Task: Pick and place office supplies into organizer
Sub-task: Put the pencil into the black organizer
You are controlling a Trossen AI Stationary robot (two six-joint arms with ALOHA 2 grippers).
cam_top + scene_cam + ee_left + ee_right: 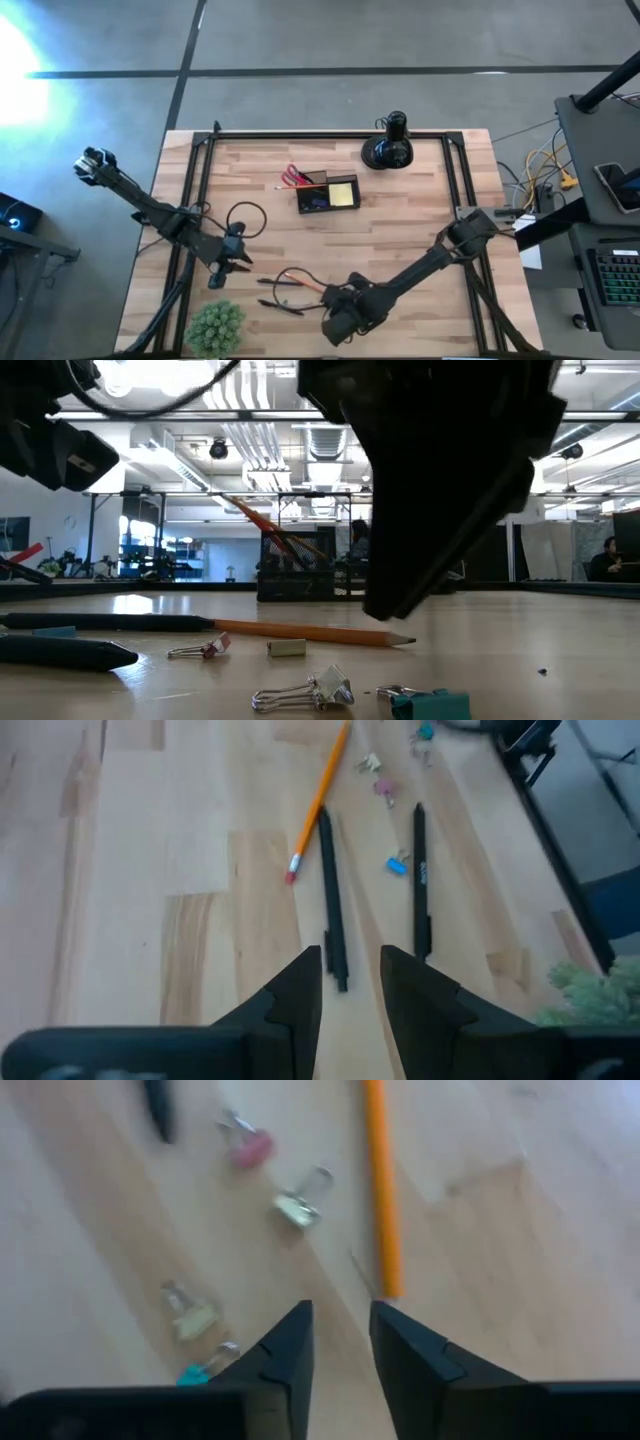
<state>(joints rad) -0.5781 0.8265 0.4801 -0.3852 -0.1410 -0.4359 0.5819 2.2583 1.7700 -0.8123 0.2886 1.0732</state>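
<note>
Orange pencil (381,1190) just beyond right gripper's (340,1342) parted, empty fingers (290,1350).

Dark organizer (327,193) at upper centre of the high view, holding a yellow sticky pad (342,194), red-handled scissors (295,177) at its left end. Lower centre: orange pencil (297,281), two black pens (278,306) lying flat, small binder clips (305,693) scattered alongside.

Left hand (350,982) slightly parted, two pens (332,900), pencil (320,795)
</note>
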